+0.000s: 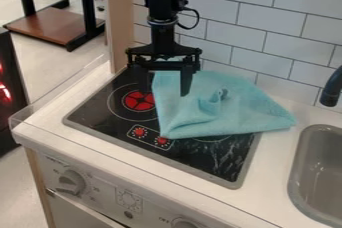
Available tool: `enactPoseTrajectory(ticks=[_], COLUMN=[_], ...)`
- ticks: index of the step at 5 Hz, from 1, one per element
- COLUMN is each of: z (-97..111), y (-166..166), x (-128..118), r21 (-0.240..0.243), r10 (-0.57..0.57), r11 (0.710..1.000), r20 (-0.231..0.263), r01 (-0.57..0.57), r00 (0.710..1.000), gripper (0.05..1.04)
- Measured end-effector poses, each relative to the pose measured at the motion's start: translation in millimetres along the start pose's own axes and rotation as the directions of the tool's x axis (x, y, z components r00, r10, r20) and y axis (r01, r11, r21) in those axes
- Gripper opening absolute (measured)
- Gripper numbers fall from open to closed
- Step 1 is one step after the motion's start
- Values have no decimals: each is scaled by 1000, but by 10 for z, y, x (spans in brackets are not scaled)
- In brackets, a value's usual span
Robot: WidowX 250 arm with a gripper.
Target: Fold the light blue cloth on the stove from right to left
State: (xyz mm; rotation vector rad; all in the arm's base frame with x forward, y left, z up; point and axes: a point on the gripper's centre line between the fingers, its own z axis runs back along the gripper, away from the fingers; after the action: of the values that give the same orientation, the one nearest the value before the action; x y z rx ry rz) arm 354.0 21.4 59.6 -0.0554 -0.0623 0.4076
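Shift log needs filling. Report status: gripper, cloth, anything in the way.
Gripper open, at blue cloth's upper left. Cloth rumpled over the stovetop, one corner reaching onto the counter. No obstruction seen between gripper and cloth.

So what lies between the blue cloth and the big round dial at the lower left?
The camera view shows a red-marked control panel, a grey rim and white counter between the cloth and the dial.

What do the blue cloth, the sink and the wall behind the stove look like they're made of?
The blue cloth looks like soft, matte woven fabric, perhaps microfiber, as it drapes in loose folds. The sink seems smooth gray plastic or coated metal; its sheen leaves that open. The wall looks like glossy white ceramic tile, or an imitation panel, given the brick-pattern joints.
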Motion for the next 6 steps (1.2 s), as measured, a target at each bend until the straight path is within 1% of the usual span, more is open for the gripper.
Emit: enactPoseTrajectory(ticks=[1, 2, 3, 4, 5, 6], z=[-1, 83, 257, 276, 82, -108], y=[-62, -321, -671, -1027, -1406, -1640], x=[-16, -10, 39, 37, 19, 34], r21=[-20, -42, -77, -71, -35, -5], r10=[30, 55, 28, -2, -50, -73], r11=[999, 998, 997, 997, 998, 997], r20=[-4, 16, 68, 85, 79, 75], r01=[-31, -54, -23, 8, 53, 74], r00=[1000, 998, 997, 996, 996, 994], gripper=[999, 999, 999, 999, 999, 999])
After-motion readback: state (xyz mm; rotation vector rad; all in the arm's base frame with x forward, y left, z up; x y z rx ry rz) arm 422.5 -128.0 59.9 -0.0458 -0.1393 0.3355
